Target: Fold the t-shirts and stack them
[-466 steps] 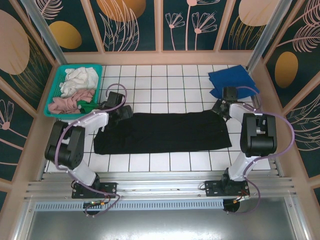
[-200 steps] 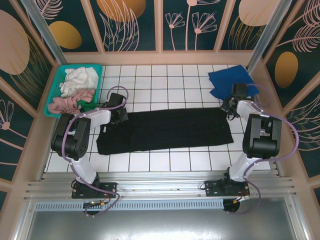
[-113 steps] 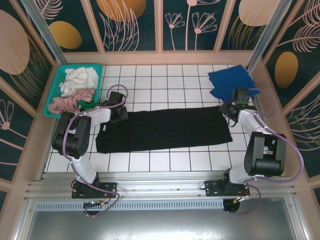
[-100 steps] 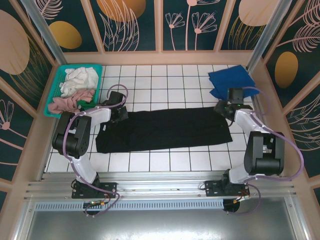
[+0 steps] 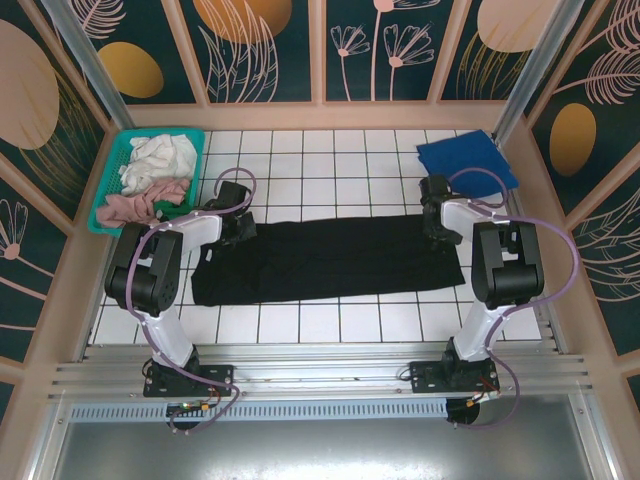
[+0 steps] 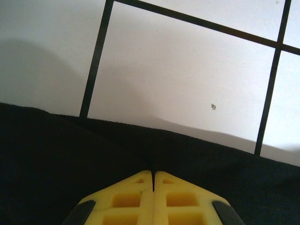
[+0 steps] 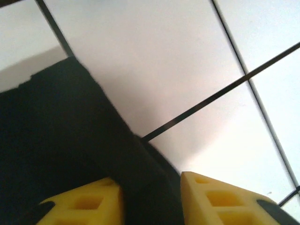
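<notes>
Fold step, black t-shirt (image 5: 325, 260): left pincer (image 6: 153, 172) clenched on edge, right pincer (image 7: 150, 180) parted astride corner; next, probably: close, lift

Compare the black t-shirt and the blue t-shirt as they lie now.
The black t-shirt lies spread as a long strip across the middle; the blue t-shirt sits folded compact in the far right corner. The black one covers far more tiles than the blue one. Both rest on the white tiled table.

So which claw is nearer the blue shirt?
Right. The right claw is just in front of the blue shirt; the left claw is far across, near the basket.
</notes>
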